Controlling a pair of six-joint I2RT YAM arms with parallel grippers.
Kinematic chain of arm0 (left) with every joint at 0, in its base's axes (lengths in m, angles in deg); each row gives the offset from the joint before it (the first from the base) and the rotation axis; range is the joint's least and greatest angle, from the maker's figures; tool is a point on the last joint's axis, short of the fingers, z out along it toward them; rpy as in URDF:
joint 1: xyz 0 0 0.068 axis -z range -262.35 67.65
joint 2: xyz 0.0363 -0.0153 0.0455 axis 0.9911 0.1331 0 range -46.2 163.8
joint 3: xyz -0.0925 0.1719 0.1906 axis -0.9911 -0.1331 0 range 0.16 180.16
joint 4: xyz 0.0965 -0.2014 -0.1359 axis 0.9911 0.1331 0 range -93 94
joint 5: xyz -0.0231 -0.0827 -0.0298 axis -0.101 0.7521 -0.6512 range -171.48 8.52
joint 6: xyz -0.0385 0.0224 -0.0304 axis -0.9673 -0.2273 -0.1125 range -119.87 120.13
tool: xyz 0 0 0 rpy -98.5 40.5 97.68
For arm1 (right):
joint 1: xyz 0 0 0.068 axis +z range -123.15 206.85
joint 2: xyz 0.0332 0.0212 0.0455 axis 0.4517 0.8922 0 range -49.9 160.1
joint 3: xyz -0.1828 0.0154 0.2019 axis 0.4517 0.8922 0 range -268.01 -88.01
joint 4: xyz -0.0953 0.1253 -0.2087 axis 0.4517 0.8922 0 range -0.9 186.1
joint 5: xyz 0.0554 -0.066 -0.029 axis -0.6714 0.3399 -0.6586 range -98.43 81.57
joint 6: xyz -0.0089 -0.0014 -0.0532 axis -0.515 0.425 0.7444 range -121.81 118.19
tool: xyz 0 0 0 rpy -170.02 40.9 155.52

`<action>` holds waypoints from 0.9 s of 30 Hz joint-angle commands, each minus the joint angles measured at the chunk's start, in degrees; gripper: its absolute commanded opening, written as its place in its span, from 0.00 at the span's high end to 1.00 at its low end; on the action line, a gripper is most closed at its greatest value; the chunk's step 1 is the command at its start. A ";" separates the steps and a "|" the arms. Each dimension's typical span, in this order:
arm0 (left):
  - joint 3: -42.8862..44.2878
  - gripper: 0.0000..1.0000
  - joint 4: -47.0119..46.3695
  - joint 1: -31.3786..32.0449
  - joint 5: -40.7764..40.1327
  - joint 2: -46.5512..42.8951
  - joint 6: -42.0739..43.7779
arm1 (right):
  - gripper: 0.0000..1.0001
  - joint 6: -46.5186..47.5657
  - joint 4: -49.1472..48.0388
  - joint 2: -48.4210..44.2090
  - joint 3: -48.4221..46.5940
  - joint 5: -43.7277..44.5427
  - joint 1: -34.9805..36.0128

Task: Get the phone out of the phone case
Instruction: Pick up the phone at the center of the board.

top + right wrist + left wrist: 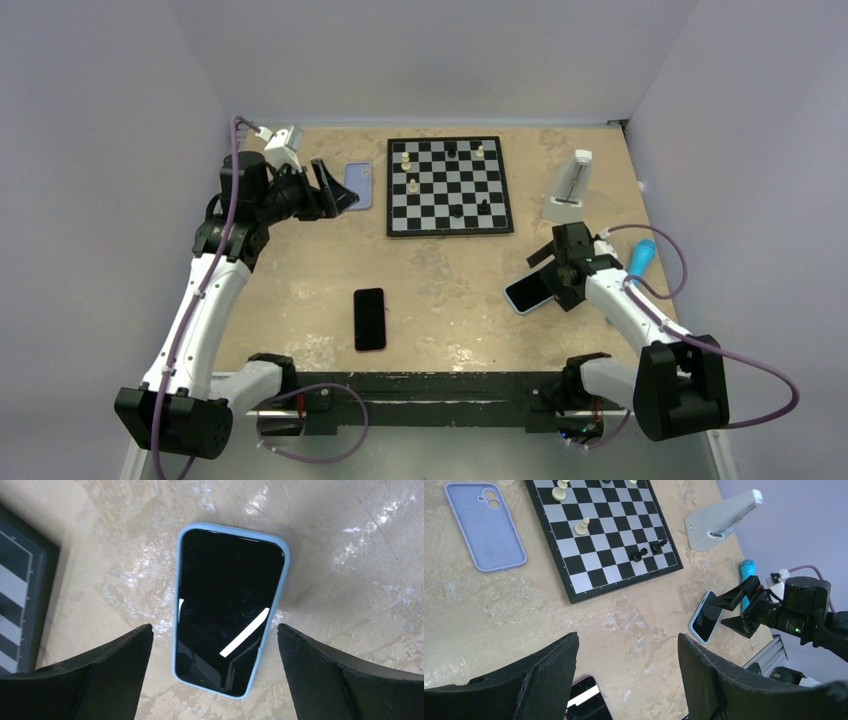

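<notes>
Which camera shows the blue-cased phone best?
The right wrist view: the cased phone fills the frame, screen up, blue rim visible, between the open fingers. The top view shows it small, partly hidden by the right arm; the left wrist view shows it distant and slanted.

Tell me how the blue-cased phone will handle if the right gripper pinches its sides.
Probably stiff: the phone lies flat, a rigid slab. Its glossy screen looks slippery; the blue case rim should grip better. Flat on the table, it likely slides rather than tips.
</notes>
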 commanded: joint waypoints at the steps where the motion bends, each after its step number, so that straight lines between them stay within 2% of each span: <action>1: -0.24 0.25 -2.23 0.12 1.01 -0.01 -0.45 | 0.02 -1.51 -0.25 0.00 2.05 -0.50 -0.11; 9: -0.64 0.25 -2.96 0.12 1.85 -0.13 -0.57 | 0.02 0.68 -4.84 5.89 0.90 -2.23 -0.11; 15: -0.98 0.22 -3.65 0.12 2.20 -0.40 -0.53 | 0.02 2.43 -1.13 10.09 -4.28 -0.54 -0.11; 19: -0.92 0.22 -3.29 0.12 1.57 -0.53 -0.10 | 0.02 4.82 3.88 17.37 -9.96 0.04 -0.03; 27: -0.79 0.22 -3.21 0.12 1.14 -1.89 0.40 | 0.07 5.82 6.95 27.86 -13.15 -6.45 0.14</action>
